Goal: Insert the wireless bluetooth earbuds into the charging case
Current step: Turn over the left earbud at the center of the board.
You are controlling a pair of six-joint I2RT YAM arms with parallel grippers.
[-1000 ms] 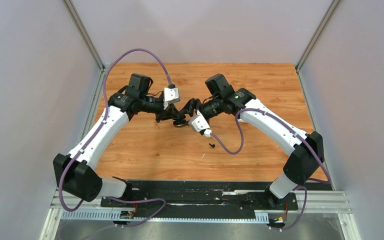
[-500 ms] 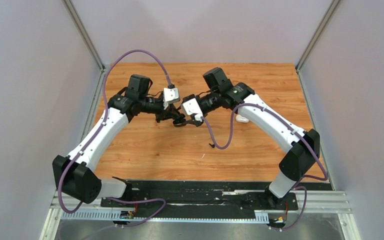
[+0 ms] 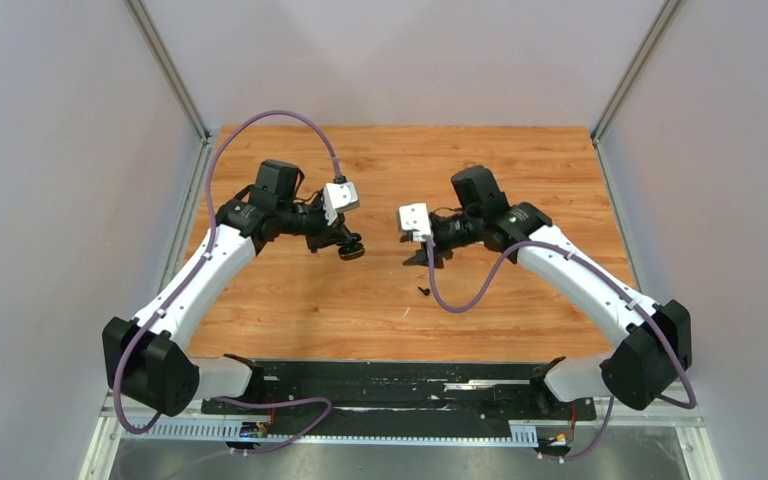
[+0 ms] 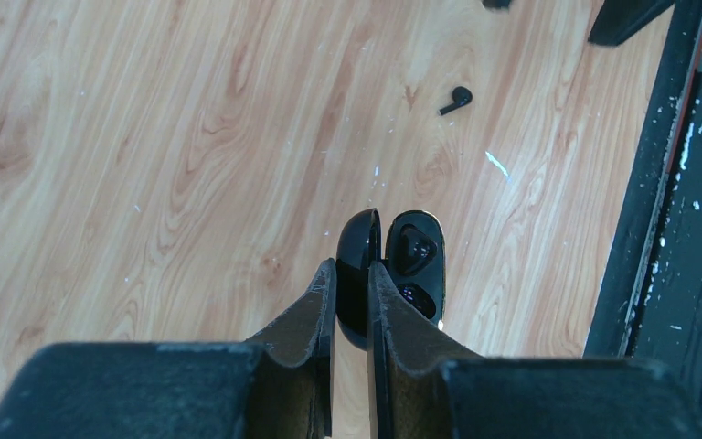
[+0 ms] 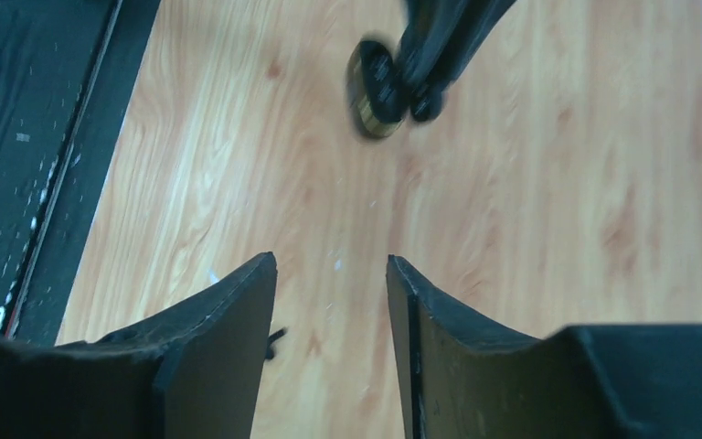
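Over the table (image 3: pixel 310 300), the left hand (image 4: pixel 352 274), reaching inward, clamps the charging case (image 4: pixel 416 261).

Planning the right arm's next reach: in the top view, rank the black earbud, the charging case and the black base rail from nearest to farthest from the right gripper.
1. black earbud, on the table, close on the right gripper's near side.
2. charging case, to its left, in the left gripper.
3. black base rail, along the near edge.
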